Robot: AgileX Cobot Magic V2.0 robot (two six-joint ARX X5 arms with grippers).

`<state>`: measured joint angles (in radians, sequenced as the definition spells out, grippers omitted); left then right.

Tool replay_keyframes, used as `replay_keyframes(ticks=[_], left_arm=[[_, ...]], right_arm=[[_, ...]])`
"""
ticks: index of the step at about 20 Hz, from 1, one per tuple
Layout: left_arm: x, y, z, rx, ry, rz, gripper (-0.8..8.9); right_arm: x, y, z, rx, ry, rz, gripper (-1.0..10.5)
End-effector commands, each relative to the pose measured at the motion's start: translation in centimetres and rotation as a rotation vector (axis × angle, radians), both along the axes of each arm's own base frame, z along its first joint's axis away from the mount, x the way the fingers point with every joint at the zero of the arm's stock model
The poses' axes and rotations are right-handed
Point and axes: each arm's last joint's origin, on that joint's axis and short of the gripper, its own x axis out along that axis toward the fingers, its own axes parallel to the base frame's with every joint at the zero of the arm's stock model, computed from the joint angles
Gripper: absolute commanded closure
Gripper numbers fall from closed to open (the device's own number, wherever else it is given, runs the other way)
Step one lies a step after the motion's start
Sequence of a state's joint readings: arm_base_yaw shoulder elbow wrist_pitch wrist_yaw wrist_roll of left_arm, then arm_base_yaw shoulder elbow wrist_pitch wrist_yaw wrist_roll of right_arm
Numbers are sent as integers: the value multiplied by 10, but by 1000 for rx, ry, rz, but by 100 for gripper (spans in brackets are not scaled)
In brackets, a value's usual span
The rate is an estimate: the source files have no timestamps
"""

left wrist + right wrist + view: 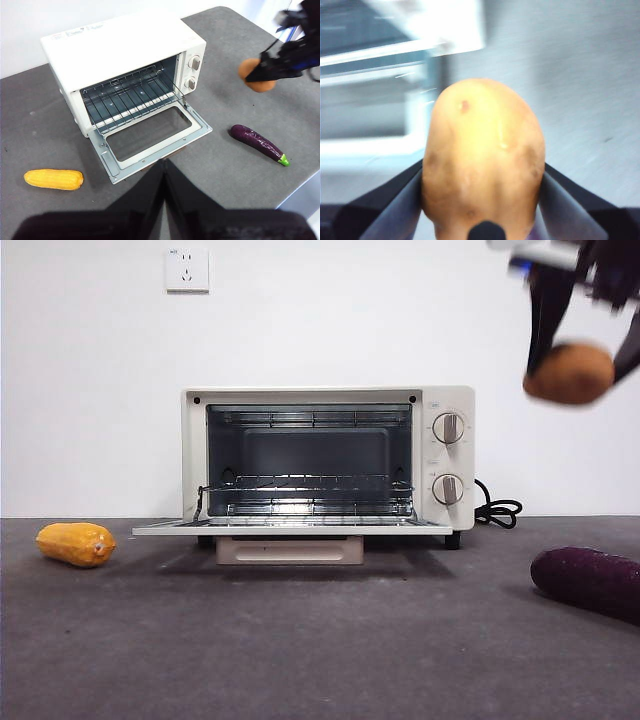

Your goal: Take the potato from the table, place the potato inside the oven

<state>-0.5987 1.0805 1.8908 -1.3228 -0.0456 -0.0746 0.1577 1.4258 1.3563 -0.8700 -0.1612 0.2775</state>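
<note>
- Your right gripper [585, 325] is clamping the potato [570, 373] between its two black jaws, high in the air off the knob end of the oven [328, 458] and well clear of the table [300, 650]. The potato is smooth and rounded, so it is at risk of rolling out of the pinch if you are swinging fast.
- The oven door [152, 137] is lying flat and open, sticking out in front of the wire rack [305, 495]. If you are descending too early, you are likely to be knocking the potato or the jaws against the door edge or the oven's side wall.
- The cavity is looking low, so the gripper is in danger of catching the top frame going in.
- The eggplant [590, 582] is lying on the table below your path; a dropped potato is likely to be landing near it.
- Your left gripper [164, 172] is waiting with its jaws pressed together, above the table in front of the open door and holding nothing; it is staying clear unless you are moving it.
</note>
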Motion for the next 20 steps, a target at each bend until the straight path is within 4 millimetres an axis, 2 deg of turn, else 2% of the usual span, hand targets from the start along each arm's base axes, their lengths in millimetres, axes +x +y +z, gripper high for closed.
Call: replay_keyframes(ticks=[1,5,7,9,14,20], left_arm=[[-2,1,1,10,-18,-14,819],[-3,1,1,3,-14,-31,819],[-4,1,1,-10,-8,-56,819],[-5,1,1,-14,-9,-61,819],[-13,7,3,-28,-29,-60,819],[-23,14,5,-42,-54,-60,819]], right_arm=[[-26,4,27,96,-55,75,797],[-56,25,64,199,-164,251,792],[-61,43,71,199,-196,338,792],[-59,64,70,201,-222,416,792],[-37,111,47,140,-237,467,792],[13,150,-4,95,-222,451,792]])
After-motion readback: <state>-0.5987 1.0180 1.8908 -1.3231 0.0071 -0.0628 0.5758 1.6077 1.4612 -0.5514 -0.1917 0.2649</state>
